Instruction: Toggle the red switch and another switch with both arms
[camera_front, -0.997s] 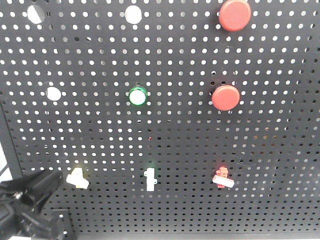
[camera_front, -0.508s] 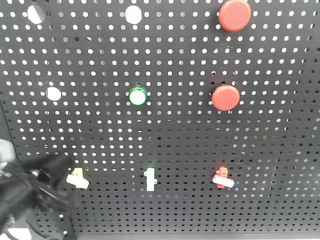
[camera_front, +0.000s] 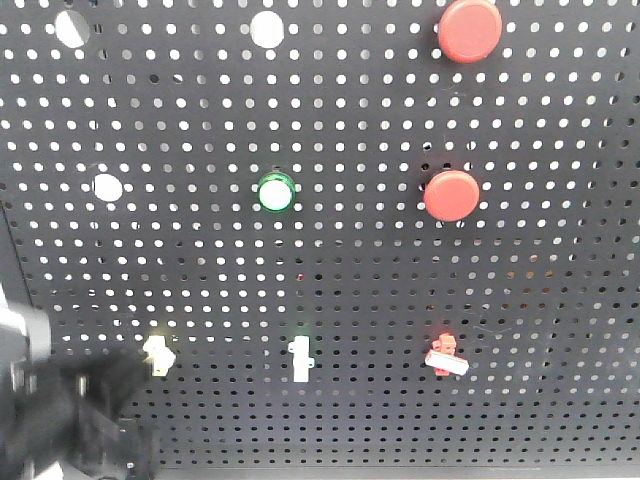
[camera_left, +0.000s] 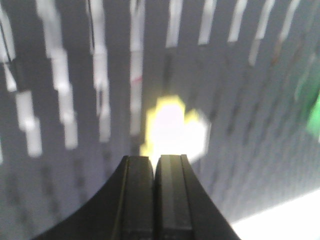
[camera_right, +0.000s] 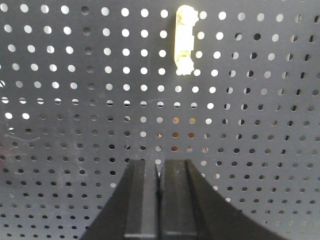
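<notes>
- The left hand (camera_left: 155, 159) is clenched, its two fingers pressed flat together and grasping nothing. Judged reason: a closed tip makes a single blunt point for pushing a short lever, which needs no grip.
- The wrist view shows that tip just below the yellow switch (camera_front: 155, 352), very near it. Blur prevents ruling on whether they touch. In the front view the same hand is a dark smear at the lower left corner of the board (camera_front: 560, 300), reaching up to the switch from below and to the left.
- The right hand (camera_right: 160, 164) is likewise clenched on nothing, with only a hairline seam between the fingers. It faces a bare stretch of perforated board, well below a yellow clip (camera_right: 185, 40). It does not appear in the front view, and no switch shows in its own view. Judgement: it is not yet placed at its target.
- The red switch (camera_front: 445, 355) sits low on the board towards the right edge, directly under the two round red buttons (camera_front: 452, 194). It is a small red base with a short white lever slanting to the lower right. Nothing is near it.
- The yellow switch sits on the same low row near the left edge, with a pale yellow base and a stubby white lever. The lever's position cannot be read at this size.
- A green switch (camera_front: 300, 358) stands between the two, apart from both, and is no part of this job.
</notes>
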